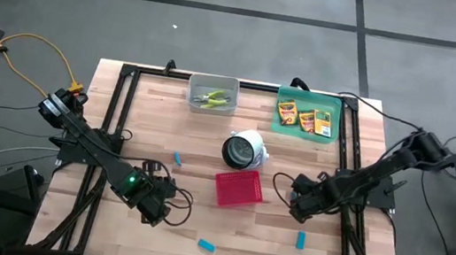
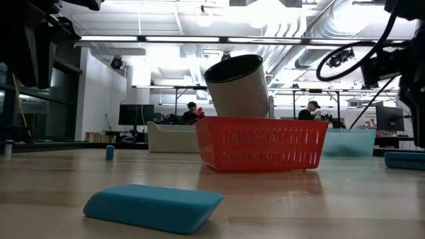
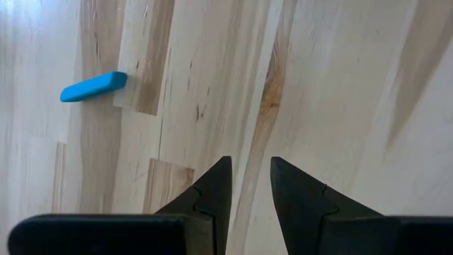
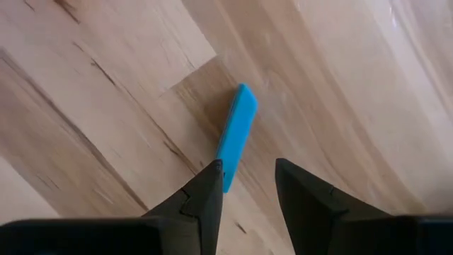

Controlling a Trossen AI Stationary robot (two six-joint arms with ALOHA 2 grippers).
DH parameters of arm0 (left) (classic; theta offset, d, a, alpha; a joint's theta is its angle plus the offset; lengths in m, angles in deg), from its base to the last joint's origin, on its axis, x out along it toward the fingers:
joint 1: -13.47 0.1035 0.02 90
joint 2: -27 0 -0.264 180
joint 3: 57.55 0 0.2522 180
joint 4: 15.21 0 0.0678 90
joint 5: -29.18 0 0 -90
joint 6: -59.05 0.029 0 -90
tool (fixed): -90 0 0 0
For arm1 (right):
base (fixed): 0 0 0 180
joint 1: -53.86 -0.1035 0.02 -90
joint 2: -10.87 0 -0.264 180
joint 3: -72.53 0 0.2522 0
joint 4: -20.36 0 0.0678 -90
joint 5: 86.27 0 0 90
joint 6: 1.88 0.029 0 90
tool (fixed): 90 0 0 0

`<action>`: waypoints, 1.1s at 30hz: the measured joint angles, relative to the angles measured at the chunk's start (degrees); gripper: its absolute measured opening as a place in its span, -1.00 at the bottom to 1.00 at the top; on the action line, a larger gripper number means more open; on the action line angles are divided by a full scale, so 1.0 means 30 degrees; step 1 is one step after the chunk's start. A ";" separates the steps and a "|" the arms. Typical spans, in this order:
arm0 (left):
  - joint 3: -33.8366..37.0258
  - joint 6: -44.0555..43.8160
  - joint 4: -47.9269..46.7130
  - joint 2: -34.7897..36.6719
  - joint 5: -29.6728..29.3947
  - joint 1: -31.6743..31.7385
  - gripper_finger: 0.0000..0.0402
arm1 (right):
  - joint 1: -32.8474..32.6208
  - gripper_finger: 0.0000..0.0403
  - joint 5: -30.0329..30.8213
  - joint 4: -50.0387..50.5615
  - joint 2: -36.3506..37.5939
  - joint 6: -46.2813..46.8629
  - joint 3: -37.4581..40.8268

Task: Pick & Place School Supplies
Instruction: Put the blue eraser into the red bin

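Left gripper point(image 1: 155, 216) hovered near the front-left, fingers apart w/ nothing between, a blue block point(image 1: 206, 245) just right of it. Red basket point(image 1: 238, 188) sat mid-table. Right gripper point(image 1: 297, 210) (also parted, empty) hung above another blue block point(image 4: 236, 134). Crayon boxes point(image 1: 304, 118) were in the far green tray point(image 1: 283, 126).

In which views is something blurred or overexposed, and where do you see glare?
Low view: the blue block nearest the lens is soft and the ceiling lights are blown out. Left wrist view: bright glare washes out the wooden table on one side. High view: even light, only faint shadows beside the red basket.
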 joint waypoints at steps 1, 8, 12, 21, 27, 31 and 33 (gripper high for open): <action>0.0000 0.0007 0.0000 0.0000 0.0000 0.0000 -0.54 | 0.0000 -0.39 -0.0120 -0.0105 -0.0161 0.0064 0.0000; 0.0000 0.0007 0.0007 0.0000 0.0000 0.0000 -0.54 | 0.0000 -0.39 -0.0115 -0.0773 -0.0447 0.0069 0.0000; 0.0000 0.0007 0.0007 0.0000 -0.0007 0.0000 -0.54 | 0.0000 -0.39 -0.0104 -0.0773 -0.0447 0.0112 0.0000; 0.0000 0.0007 0.0007 0.0000 -0.0007 0.0000 -0.54 | 0.0000 -0.39 0.0201 -0.0859 -0.0844 0.0112 0.0000; 0.0000 0.0015 0.0015 0.0000 -0.0007 0.0000 -0.54 | 0.0000 -0.39 0.0272 -0.0992 -0.1739 0.0105 0.0000; 0.0000 0.0015 0.0015 0.0000 -0.0007 0.0000 -0.54 | 0.0000 -0.39 0.0270 -0.1206 -0.2076 0.0105 0.0000; 0.0000 0.0015 0.0018 0.0000 -0.0007 0.0000 -0.54 | 0.0000 -0.40 0.0274 -0.1273 -0.2101 0.0125 0.0000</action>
